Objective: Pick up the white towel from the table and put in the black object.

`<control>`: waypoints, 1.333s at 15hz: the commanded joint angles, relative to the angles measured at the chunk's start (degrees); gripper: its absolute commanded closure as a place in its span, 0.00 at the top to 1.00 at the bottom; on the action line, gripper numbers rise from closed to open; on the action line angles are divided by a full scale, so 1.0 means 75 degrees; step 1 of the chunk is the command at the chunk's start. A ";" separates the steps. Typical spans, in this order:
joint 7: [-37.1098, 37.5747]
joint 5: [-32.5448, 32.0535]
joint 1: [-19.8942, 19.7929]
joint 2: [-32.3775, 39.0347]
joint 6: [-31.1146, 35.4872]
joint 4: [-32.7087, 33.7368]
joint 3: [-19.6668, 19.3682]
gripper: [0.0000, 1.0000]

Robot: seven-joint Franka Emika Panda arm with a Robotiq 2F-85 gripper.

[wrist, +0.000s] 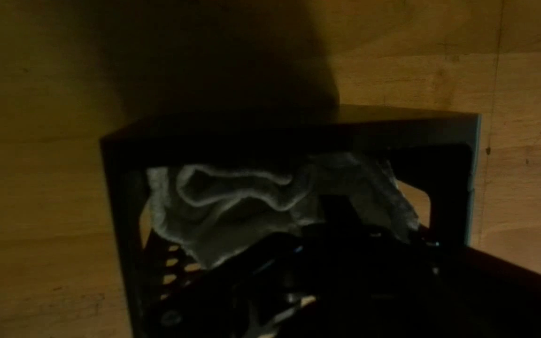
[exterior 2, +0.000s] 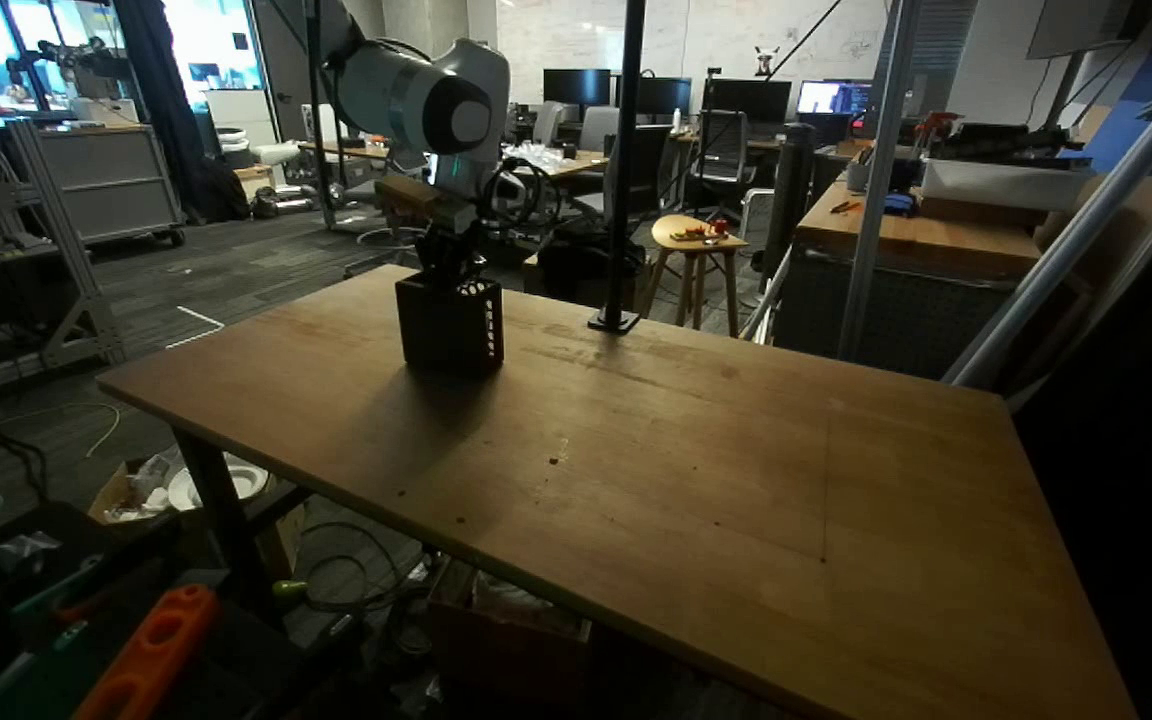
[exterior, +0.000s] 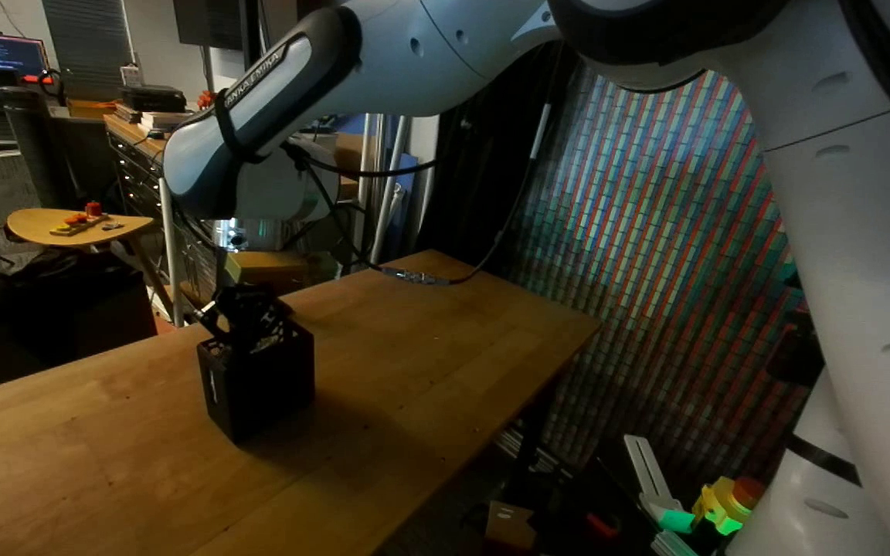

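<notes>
The black object is an open-topped box with lattice sides. It stands upright on the wooden table in both exterior views (exterior: 267, 394) (exterior 2: 448, 325) and fills the middle of the wrist view (wrist: 233, 136). The white towel (wrist: 233, 216) lies bunched and folded inside the box in the wrist view, looking grey in the dark. My gripper (wrist: 338, 211) points down into the box, its narrow dark fingers together with towel on both sides. It looks shut on the towel, though the contact is very dark. In both exterior views the fingertips are hidden by the box walls.
The wooden table (exterior: 414, 386) extends around the box. A black pole on a base plate (exterior 2: 614, 318) is fixed at the table edge. A stool with small toys (exterior 2: 701, 238) stands beyond the table. A cable (exterior: 414, 276) hangs from the arm near the table.
</notes>
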 commanded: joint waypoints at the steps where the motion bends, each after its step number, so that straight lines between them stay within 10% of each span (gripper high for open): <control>1: -0.0123 -0.0333 0.0082 -0.0243 -0.0109 0.0067 -0.0088 0.00; 20: -0.0739 -0.0993 0.0195 0.0377 0.0243 0.0090 0.0130 0.00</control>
